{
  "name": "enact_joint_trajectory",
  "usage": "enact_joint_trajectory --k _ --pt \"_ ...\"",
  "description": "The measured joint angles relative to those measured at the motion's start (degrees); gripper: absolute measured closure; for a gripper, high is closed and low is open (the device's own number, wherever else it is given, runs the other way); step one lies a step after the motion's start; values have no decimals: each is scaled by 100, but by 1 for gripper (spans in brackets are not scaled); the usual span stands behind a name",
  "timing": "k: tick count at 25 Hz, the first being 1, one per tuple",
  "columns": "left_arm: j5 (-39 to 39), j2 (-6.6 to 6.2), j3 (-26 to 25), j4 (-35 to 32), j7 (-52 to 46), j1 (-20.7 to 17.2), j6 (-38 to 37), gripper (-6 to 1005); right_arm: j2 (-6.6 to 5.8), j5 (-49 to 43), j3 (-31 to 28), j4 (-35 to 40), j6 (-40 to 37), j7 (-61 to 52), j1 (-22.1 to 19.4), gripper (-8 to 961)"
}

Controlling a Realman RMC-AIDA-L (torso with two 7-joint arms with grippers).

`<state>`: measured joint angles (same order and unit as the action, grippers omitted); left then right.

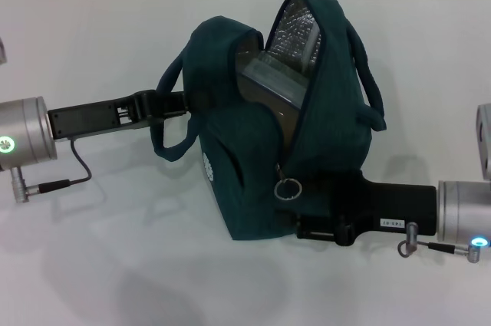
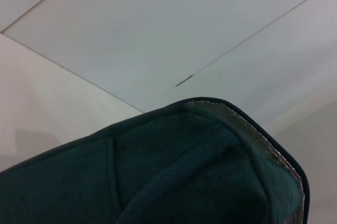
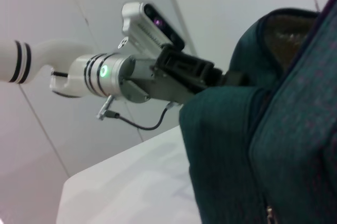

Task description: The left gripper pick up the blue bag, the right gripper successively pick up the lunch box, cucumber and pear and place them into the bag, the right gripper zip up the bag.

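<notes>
Right gripper (image 1: 307, 207) low at dark-teal fabric bag (image 1: 253, 165) near round zip ring (image 1: 288, 189); grip unclear. Left gripper (image 1: 184, 101) clamps bag's rim. You: pull ring steadily along open seam.

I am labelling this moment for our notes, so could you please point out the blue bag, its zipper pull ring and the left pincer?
blue bag (image 1: 245, 180): head view, on its front fabric side.
zipper pull ring (image 1: 288, 189): head view, on the metal ring.
left pincer (image 1: 180, 100): head view, where it meets the bag's side.
</notes>
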<state>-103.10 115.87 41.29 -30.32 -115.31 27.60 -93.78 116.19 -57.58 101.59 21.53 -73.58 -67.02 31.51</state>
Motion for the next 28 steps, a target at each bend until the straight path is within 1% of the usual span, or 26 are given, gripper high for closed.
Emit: enact_joint_trajectory --k 7,15,22,24,28 --pt "0 9 2 0 0 0 -27 932 0 8 139 7 33 -143 47 435" --pt "1 17 2 0 0 0 -136 932 0 83 157 74 369 -148 56 450" --pt "3 25 2 0 0 0 -171 932 0 170 542 335 765 -150 112 598" --pt "5 25 -4 -2 0 -14 -175 932 0 343 753 375 849 -152 151 648" --pt "28 -8 -31 -7 0 -56 -176 932 0 371 748 377 818 -153 131 749"
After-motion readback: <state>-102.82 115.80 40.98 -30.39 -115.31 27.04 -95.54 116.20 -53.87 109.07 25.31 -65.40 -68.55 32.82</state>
